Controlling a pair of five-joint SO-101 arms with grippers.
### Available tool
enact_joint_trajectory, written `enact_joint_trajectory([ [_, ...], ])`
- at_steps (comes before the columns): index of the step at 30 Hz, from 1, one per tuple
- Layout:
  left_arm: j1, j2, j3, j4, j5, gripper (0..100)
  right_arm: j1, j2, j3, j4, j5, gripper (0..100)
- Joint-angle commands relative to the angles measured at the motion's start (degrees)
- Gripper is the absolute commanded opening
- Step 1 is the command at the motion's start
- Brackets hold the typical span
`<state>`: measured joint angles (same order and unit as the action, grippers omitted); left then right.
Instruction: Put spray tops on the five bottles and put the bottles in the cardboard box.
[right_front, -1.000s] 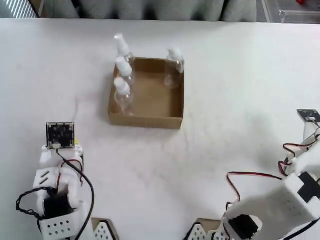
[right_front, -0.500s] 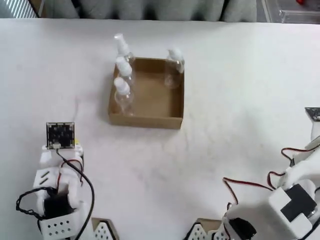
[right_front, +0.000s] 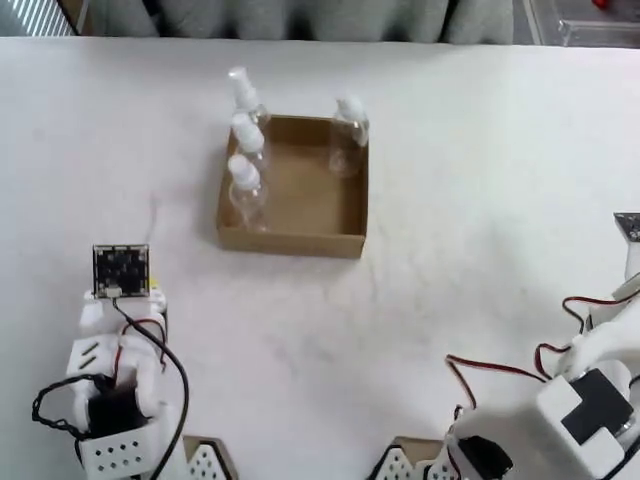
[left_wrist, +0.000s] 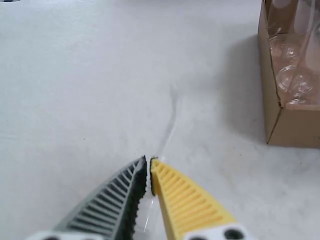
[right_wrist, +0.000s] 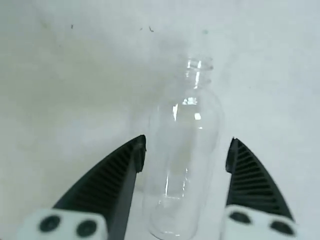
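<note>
Bottle (right_wrist: 184, 170) between wide-spread right tool (right_wrist: 187, 142)

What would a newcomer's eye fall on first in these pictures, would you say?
The cardboard box mid-table stands out first, with spray-topped bottles along its left side and one at its far right corner in the high view. Next comes the clear topless bottle between the right gripper's open jaws, while the left gripper sits shut over the table.
</note>
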<state>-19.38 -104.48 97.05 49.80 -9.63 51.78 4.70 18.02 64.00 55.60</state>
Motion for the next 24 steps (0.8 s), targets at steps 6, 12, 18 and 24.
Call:
enact_joint_trajectory([
  [6, -0.6, -0.2, -0.1, 0.2, -0.7, 2, -0.6, 2.5, -0.2, -3.4, 0.2, 24.7],
  [12, -0.6, -0.2, -0.1, 0.2, -0.7, 2, -1.5, 3.3, -0.2, -3.0, 0.2, 24.7],
  [18, -0.6, -0.2, -0.1, 0.2, -0.7, 2, -2.0, 3.2, -0.3, -3.0, 0.2, 11.9],
  [24, -0.6, -0.2, -0.1, 0.2, -0.7, 3, -3.8, 2.2, -1.5, -1.6, 0.2, 2.9],
])
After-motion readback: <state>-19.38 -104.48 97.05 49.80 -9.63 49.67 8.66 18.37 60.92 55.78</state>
